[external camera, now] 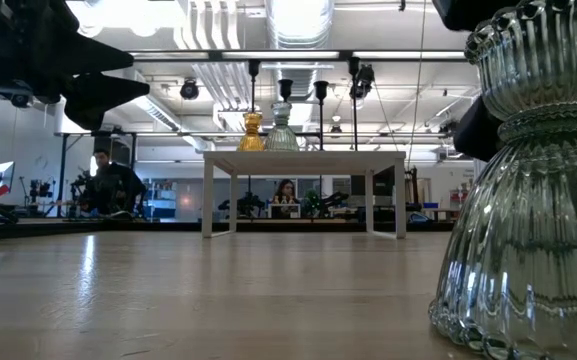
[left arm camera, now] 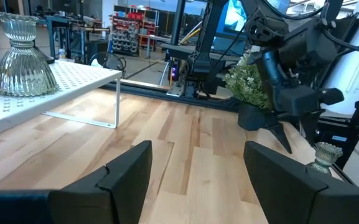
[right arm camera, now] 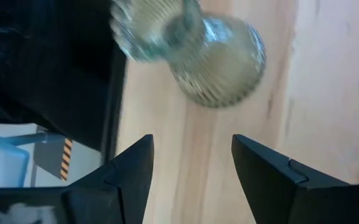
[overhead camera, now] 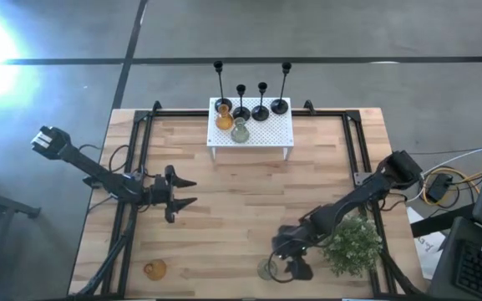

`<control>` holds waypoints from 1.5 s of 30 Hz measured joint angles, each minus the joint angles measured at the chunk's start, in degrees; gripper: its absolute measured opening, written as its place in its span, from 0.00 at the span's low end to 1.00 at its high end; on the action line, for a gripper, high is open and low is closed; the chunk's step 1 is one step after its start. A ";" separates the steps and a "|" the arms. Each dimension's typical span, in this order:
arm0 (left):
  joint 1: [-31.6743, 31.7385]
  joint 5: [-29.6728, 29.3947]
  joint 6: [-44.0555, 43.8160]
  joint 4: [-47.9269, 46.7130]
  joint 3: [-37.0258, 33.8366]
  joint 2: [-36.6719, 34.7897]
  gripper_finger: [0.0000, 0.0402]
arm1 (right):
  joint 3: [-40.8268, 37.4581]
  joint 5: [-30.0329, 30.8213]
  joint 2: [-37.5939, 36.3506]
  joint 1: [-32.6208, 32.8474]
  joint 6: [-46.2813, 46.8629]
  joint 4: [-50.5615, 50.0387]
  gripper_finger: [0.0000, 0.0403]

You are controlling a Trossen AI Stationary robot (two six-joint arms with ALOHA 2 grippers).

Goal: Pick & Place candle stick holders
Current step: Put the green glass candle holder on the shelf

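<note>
While its dark fingers are standing apart, the right gripper (overhead camera: 284, 261) is hovering over a squat pale green ribbed glass candle holder (overhead camera: 266, 268) at the table's near edge, gripping nothing.
The glass is standing upright on the wooden table (overhead camera: 241, 209), clear of both fingers; the left gripper (overhead camera: 186, 191) is waiting wide open at mid-table, empty.

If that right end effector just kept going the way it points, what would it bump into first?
Most likely the pale green glass holder, standing on the table straight beyond the open right end effector; how far off is unclear.
</note>
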 joint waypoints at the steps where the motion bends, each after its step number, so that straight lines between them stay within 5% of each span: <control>1: 0.00 0.00 -0.01 0.02 0.00 0.00 0.65 | 0.00 -0.02 0.11 0.00 0.03 1.09 0.53; 12: 0.00 -0.01 -0.22 0.18 0.00 0.00 0.65 | 0.04 1.05 0.67 0.00 -0.99 9.71 0.57; 19: 0.02 -0.01 -0.37 0.15 0.00 0.00 0.65 | 0.02 7.14 0.67 -0.01 -1.37 9.84 0.56; 45: 0.00 0.04 -0.48 -0.40 -0.02 -0.66 0.65 | 2.29 5.14 9.12 0.22 -1.37 23.30 0.57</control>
